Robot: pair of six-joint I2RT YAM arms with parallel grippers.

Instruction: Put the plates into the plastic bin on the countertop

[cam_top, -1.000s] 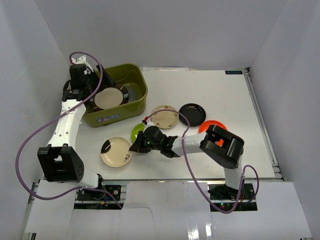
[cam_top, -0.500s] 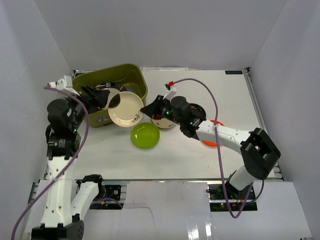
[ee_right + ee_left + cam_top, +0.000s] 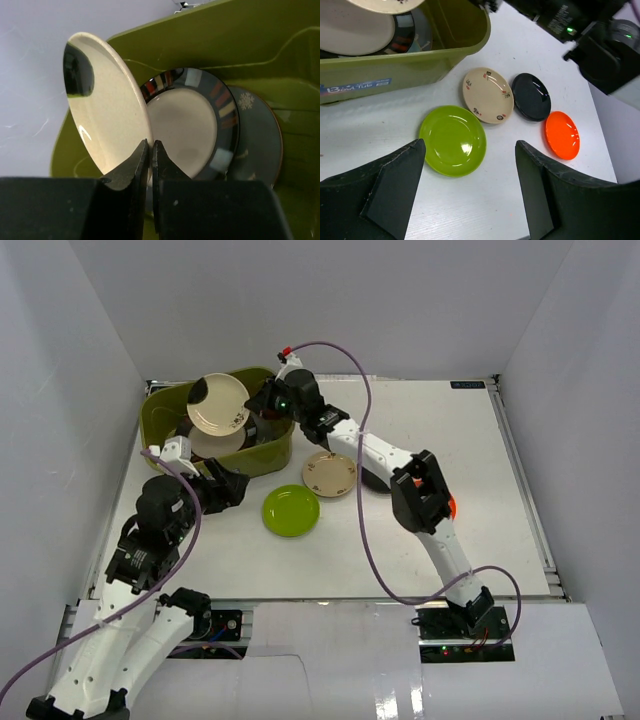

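A beige plate with a black patch (image 3: 218,405) hangs tilted over the olive-green plastic bin (image 3: 165,425), and my right gripper (image 3: 262,405) is shut on its rim. In the right wrist view the shut gripper (image 3: 151,145) pinches that plate (image 3: 107,120) on edge, above a black-rimmed cream plate (image 3: 185,120) and a grey plate (image 3: 260,145) lying in the bin (image 3: 240,40). My left gripper (image 3: 225,488) is open and empty, in front of the bin. On the countertop lie a lime green plate (image 3: 452,140), a patterned beige plate (image 3: 488,95), a black plate (image 3: 531,96) and an orange-red plate (image 3: 562,135).
The right arm (image 3: 390,455) stretches across the table over the black and orange-red plates, hiding most of them from above. White walls close in the left, back and right sides. The bin's label (image 3: 355,87) faces the left gripper.
The right gripper has carried the beige plate from the table beside the bin up over the bin. The left arm has pulled back from the bin toward the near left.
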